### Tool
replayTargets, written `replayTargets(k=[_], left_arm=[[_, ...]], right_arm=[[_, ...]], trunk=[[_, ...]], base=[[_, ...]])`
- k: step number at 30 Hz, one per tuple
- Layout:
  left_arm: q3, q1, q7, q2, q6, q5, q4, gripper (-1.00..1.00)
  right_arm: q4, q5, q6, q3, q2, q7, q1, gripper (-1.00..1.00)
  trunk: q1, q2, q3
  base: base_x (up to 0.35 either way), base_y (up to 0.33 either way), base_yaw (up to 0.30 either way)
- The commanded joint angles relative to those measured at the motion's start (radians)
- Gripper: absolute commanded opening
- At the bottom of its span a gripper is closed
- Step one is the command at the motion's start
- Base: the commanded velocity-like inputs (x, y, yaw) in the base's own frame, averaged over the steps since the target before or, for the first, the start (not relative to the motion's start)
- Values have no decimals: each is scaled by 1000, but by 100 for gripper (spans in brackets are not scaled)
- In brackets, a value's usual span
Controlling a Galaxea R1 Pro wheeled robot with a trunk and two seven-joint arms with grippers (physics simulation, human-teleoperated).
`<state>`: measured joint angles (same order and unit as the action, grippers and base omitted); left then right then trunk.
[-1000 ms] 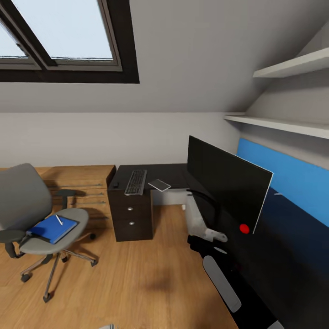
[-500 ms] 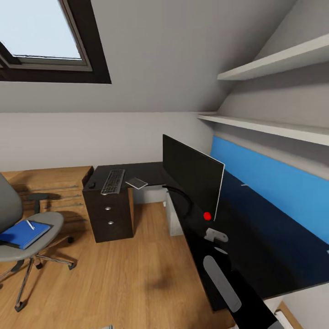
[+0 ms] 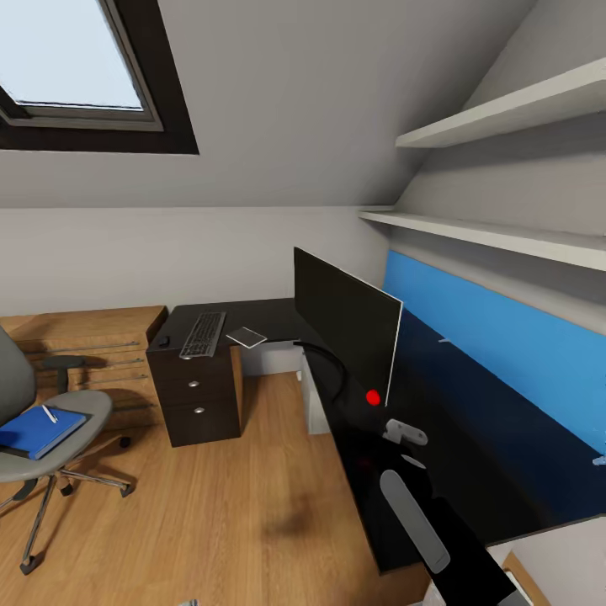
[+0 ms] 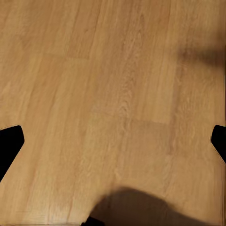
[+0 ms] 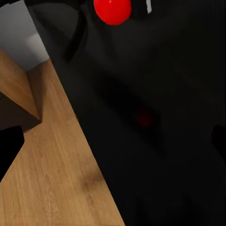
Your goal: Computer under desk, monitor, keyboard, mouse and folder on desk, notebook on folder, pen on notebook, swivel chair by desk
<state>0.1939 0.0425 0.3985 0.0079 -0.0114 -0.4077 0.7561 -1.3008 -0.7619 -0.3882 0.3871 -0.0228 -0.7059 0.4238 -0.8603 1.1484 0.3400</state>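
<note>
Both grippers hanging with jaws apart and empty, the folder is lying on the swivel chair, far off toward the left arm's side.

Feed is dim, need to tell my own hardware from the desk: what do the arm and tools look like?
The right arm is black with a long grey oval panel and a small light-grey bracket. Both tools' fingertips are black: right tool, left tool.

No readable text, labels, brands or numbers anywhere in the scene.

The monitor screen is blank and dark, the keyboard keys are too small to read, and the blue folder cover shows no lettering.
</note>
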Motion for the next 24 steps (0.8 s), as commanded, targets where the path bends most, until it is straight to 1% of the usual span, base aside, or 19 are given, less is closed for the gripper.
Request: replayTargets(k=[1, 2, 5, 8, 13, 15, 17, 19, 21, 24], left_arm=[[2, 0, 8, 1, -1, -6, 1, 100], [-3, 0, 7, 1, -1, -6, 0, 100], [-5, 0, 7, 1, -2, -6, -8, 100], [-9, 0, 6, 2, -2, -6, -31, 100], [-13, 0, 7, 4, -2, -7, -36, 100], [-23, 0, 7, 3, -2, -8, -36, 100], [-34, 0, 8, 3, -2, -8, -36, 100], [-78, 0, 6, 3, -2, -8, -37, 100], [-95, 0, 6, 3, -1, -8, -37, 100], [-110, 0, 5, 3, -1, -8, -37, 100]], right_arm=[[-1, -6, 2, 2, -5, -7, 1, 100], [-1, -6, 19, 2, -16, -7, 1, 100], [0, -6, 37, 1, -22, -7, 1, 100], [3, -5, 49, -1, -22, -7, 1, 100], [2, -4, 55, -1, -25, -7, 1, 100], [2, -3, 69, -1, -27, -7, 1, 100], [3, -3, 82, -1, -27, -7, 1, 100], [28, -3, 105, -12, -32, -7, 1, 100], [54, -3, 117, -28, -39, -7, 1, 100], [97, -3, 139, -62, -48, -7, 2, 100]], trunk=[[0, 1, 1], [0, 1, 1], [0, 1, 1], [0, 1, 1], [0, 1, 1], [0, 1, 1], [0, 1, 1], [0, 1, 1], [0, 1, 1], [0, 1, 1]], base=[[0, -307, 0], [0, -303, 0], [0, -205, 0], [0, -73, 0], [0, -10, 0], [0, -3, 0], [0, -2, 0], [0, -1, 0], [0, 0, 0], [0, 0, 0]])
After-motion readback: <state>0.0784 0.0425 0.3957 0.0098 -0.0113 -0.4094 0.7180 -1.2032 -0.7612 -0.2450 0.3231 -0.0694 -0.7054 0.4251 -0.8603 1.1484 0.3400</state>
